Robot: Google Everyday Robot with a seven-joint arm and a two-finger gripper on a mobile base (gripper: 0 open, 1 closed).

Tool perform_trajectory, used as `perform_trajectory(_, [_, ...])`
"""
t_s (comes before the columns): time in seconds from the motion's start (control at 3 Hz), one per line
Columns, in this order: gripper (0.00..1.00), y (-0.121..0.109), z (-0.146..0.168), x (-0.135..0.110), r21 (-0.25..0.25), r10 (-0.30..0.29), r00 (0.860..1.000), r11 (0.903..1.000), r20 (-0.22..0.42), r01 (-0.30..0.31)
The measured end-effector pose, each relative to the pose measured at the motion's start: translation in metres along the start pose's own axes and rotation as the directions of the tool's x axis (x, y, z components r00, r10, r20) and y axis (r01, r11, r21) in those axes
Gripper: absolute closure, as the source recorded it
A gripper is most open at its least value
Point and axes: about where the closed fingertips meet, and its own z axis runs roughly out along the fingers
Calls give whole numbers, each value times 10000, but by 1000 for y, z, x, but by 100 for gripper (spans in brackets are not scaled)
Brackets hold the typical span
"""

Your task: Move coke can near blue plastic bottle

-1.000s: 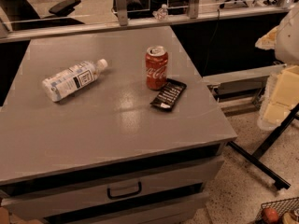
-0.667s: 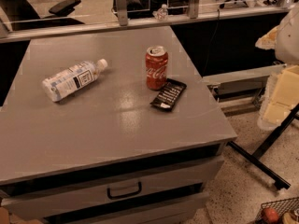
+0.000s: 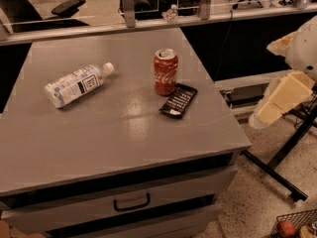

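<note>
the grey worktop (image 3: 119, 148) carries all the task's things. the gripper (image 3: 278, 102) is seen beyond the worktop's right edge, well apart from them; it is open. the blue plastic bottle (image 3: 74, 86) is laid on its side at the left. the coke can (image 3: 165, 72) is stood upright right of centre, with a black snack packet (image 3: 178, 100) just beside it. the approach is judged not yet begun; a reach to the can is called for next.

Office: swivel chairs (image 3: 69, 6) beyond glass partition (image 3: 99, 6), grey drawer cabinet (image 3: 124, 133); claw (image 3: 276, 102) off cabinet's right edge.
</note>
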Motion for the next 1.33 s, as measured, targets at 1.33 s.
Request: perform_trajectory(1.33, [0, -35, 61, -53, -266, 1233, 9146, 9921, 3851, -1226])
